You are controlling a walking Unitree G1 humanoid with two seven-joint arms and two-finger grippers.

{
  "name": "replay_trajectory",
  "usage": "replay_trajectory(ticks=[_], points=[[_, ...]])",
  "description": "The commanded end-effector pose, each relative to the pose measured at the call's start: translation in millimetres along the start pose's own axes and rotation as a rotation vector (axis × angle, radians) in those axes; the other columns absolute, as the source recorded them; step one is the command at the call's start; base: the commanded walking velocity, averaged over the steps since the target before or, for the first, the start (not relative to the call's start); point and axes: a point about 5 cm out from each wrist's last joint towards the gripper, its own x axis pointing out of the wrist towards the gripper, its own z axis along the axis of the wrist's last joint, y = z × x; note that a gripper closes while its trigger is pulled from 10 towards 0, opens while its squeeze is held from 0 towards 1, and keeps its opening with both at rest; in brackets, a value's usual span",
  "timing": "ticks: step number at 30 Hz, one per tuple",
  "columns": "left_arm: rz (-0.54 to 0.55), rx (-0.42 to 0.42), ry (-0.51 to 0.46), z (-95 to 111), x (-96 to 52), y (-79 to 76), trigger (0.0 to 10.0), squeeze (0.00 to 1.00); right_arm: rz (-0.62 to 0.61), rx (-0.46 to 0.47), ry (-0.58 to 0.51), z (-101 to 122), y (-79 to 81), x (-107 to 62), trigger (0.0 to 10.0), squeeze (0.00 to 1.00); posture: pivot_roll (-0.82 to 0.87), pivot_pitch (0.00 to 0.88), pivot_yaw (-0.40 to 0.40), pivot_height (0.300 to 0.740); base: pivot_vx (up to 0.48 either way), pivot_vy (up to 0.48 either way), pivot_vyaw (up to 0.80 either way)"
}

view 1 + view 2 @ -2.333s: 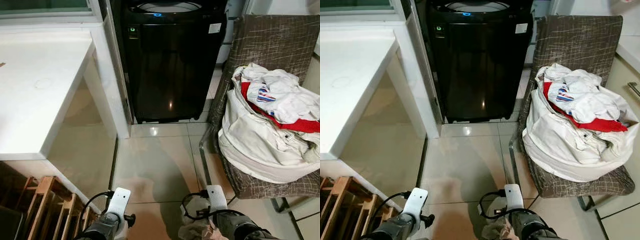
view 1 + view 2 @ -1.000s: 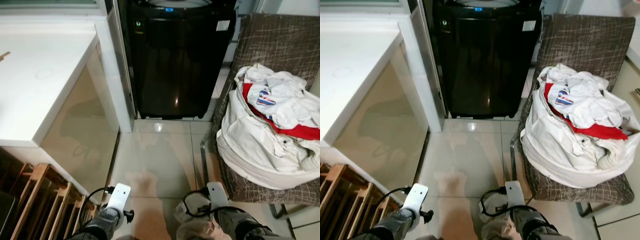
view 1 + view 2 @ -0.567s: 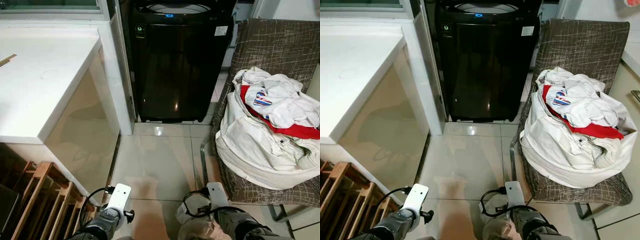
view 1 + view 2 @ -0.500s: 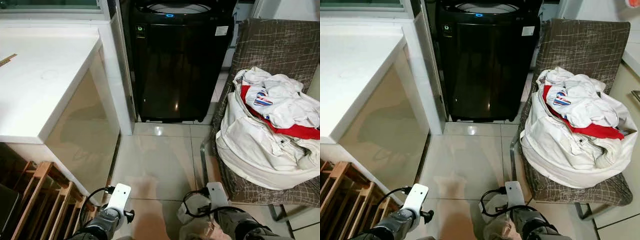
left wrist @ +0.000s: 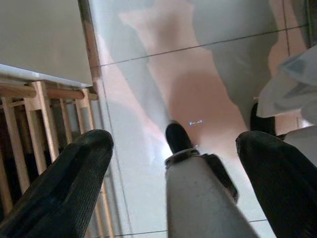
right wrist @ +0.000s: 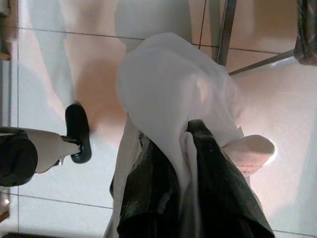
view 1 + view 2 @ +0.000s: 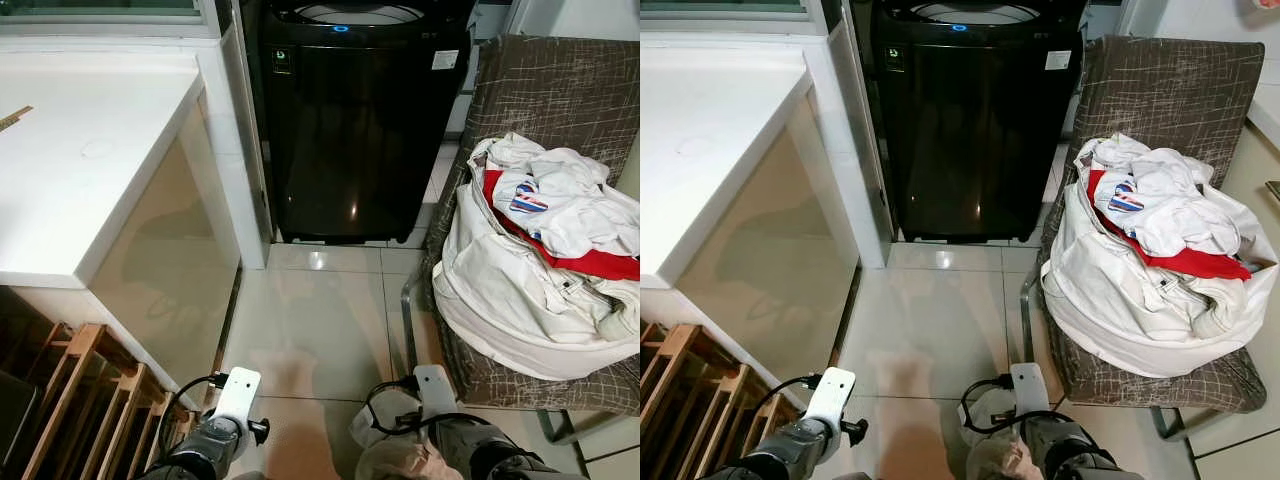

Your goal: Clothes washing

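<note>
Ahead, the black washing machine (image 7: 352,120) stands between the white worktop (image 7: 80,170) and a brown chair (image 7: 560,110) piled with laundry (image 7: 540,260). Both arms hang low over the tiled floor (image 7: 310,320). The right wrist view shows what the head views barely catch: the right gripper (image 6: 190,168) is clamped on a white garment (image 6: 173,84), the cloth pinched between its fingers. The left wrist view shows the left gripper (image 5: 173,168) spread wide and holding nothing, beside a wooden rack (image 5: 34,124).
</note>
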Motion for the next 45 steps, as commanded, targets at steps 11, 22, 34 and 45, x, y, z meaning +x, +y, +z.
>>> replay_trajectory(ticks=[11,22,34,45], points=[[0.005,-0.018,0.012,-4,-0.2,0.6,10.0,0.00,0.009,0.011,0.002,-1,1.6,0.2,10.0,0.00,-0.08,0.028,-0.012,0.740,0.000,0.000,0.00],[-0.012,0.023,0.004,-1,0.0,-0.8,10.0,0.00,-0.014,0.043,-0.007,1,-0.4,0.0,10.0,0.00,-0.15,0.001,0.016,0.740,0.000,0.000,0.00],[-0.027,0.059,-0.046,10,0.5,-10.0,10.0,0.00,-0.036,0.089,-0.026,4,-9.9,-1.4,10.0,0.00,-0.16,0.002,0.022,0.740,0.000,0.000,0.00],[-0.007,-0.010,-0.463,97,-13.9,8.0,10.0,0.00,0.018,0.020,-0.436,99,-14.3,-22.2,10.0,0.00,-0.12,0.000,0.024,0.740,0.000,0.000,0.00]])
